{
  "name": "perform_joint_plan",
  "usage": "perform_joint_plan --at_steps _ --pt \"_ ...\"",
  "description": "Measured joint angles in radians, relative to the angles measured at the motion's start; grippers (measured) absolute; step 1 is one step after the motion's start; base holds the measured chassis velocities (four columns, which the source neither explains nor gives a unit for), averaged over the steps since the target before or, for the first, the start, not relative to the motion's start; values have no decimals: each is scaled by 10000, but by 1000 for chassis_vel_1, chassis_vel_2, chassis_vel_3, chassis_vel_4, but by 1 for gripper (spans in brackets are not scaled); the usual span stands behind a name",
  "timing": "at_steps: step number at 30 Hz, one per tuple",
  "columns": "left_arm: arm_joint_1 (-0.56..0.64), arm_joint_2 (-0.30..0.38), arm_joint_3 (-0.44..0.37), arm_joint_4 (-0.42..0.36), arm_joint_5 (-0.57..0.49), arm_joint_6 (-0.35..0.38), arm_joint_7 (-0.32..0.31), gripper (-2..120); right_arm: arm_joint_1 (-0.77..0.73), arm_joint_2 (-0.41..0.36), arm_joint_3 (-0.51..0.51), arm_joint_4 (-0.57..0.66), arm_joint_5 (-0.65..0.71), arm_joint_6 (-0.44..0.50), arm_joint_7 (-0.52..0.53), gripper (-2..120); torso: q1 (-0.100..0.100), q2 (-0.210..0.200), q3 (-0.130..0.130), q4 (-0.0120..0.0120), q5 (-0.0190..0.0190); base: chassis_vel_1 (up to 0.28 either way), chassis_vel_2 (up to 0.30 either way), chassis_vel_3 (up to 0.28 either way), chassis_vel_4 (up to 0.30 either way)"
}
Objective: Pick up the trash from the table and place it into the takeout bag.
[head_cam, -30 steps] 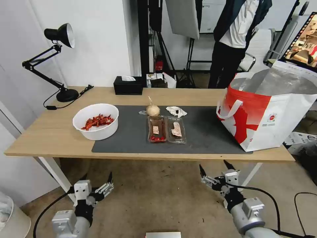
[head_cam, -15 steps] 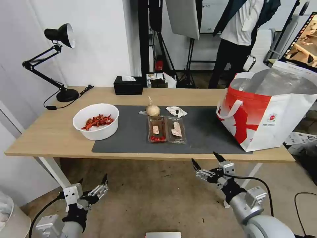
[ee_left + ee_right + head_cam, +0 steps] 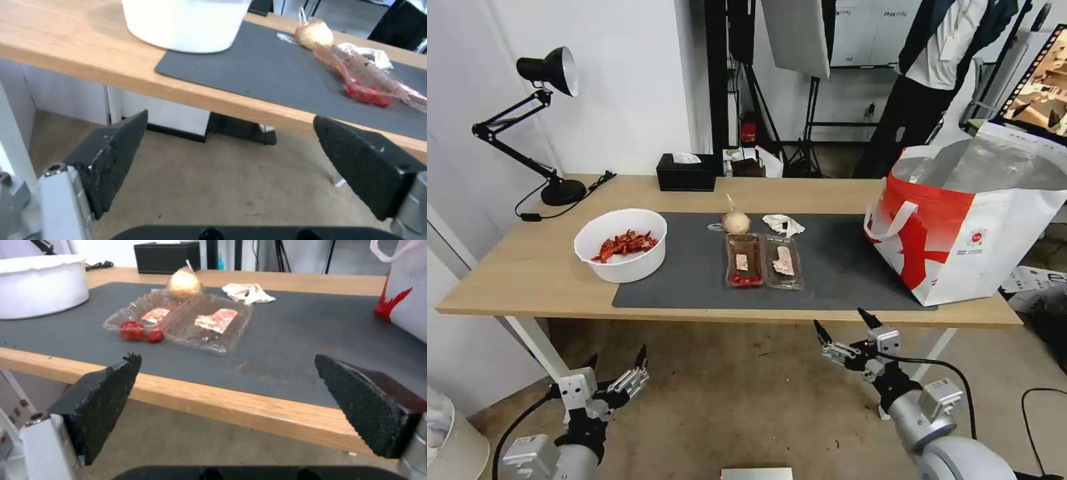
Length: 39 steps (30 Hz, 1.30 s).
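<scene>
The right gripper [image 3: 840, 325] sits almost where it was half a second ago, and the left gripper [image 3: 616, 358] has come up just a little. The trash on the table has not moved.

The right gripper hangs in front of the front edge of the table [image 3: 527, 267], at about 5 o'clock in the head view. Its two black fingers [image 3: 102, 396] are spread wide apart and hold nothing. They touch nothing. The left gripper is lower down, at about 7 o'clock, over the floor. Its fingers [image 3: 111, 156] are also spread wide and hold nothing.

Up from the right gripper, toward 10 o'clock, lies the clear plastic tray [image 3: 763, 260] on the dark grey mat [image 3: 840, 267]. It lies open and flat, with red bits in one half. Just behind it are the small beige bundle [image 3: 736, 221] and the crumpled white paper [image 3: 782, 225]. At about 10 o'clock from the tray stands the white bowl [image 3: 621, 245] with red scraps, partly on the mat's left edge. At about 3 o'clock stands the takeout bag [image 3: 970, 220], upright and open at the top, on the right end of the table.
</scene>
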Motion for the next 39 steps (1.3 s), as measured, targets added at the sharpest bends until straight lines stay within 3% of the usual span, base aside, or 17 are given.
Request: perform_joint_plan --at_steps 3,5,6,9,10,11,14,15,16,18,22,28,39 --pt "-33 4 -2 97 27 -234 34 100 32 -4 -63 -51 109 78 90 100 0 0 0 0 0 0 0 0 0" --pt "-54 7 -1 178 6 -441 120 100 194 -111 -409 -51 1509 98 798 100 0 0 0 -2 0 0 0 0 0" --pt "-54 7 -1 178 6 -441 120 100 194 -111 -409 -51 1509 98 798 100 0 0 0 -2 0 0 0 0 0" --pt "-57 12 -13 190 -137 -486 157 100 786 -374 -715 23 4026 -89 1985 100 0 0 0 0 -1 0 0 0 0" --pt "-57 12 -13 190 -137 -486 157 100 786 -374 -715 23 4026 -89 1985 100 0 0 0 0 -1 0 0 0 0" --pt "-64 16 -32 190 -158 -486 163 100 1077 -497 -817 34 4965 -143 2367 100 0 0 0 -2 0 0 0 0 0" --pt "-101 20 -68 216 -179 -486 167 100 2856 -1000 -1462 137 9826 -219 4740 100 1 0 1 3 -1 0 0 0 0" --pt "-101 20 -68 216 -179 -486 167 100 2856 -1000 -1462 137 9826 -219 4740 100 1 0 1 3 -1 0 0 0 0" --pt "-99 18 -42 219 -170 -482 166 100 3387 -1036 -1782 90 11300 -88 5779 100 1 0 1 2 -2 0 0 0 0" --pt "-96 18 -61 225 -160 -472 162 100 4054 -977 -2340 -178 12705 196 7008 100 1 0 1 2 0 0 0 0 0" --pt "-138 20 -155 231 -281 -413 163 100 4770 -591 -3049 -671 13436 578 8047 100 1 0 1 0 1 0 0 0 0" --pt "-220 19 -164 325 -495 -203 209 100 5541 93 -3613 -1516 13375 694 8890 100 1 0 0 2 -3 0 0 0 0" --pt "-275 18 -271 384 -502 -74 241 100 6255 866 -3763 -2449 12930 764 9698 100 1 0 0 0 -1 0 0 0 0"
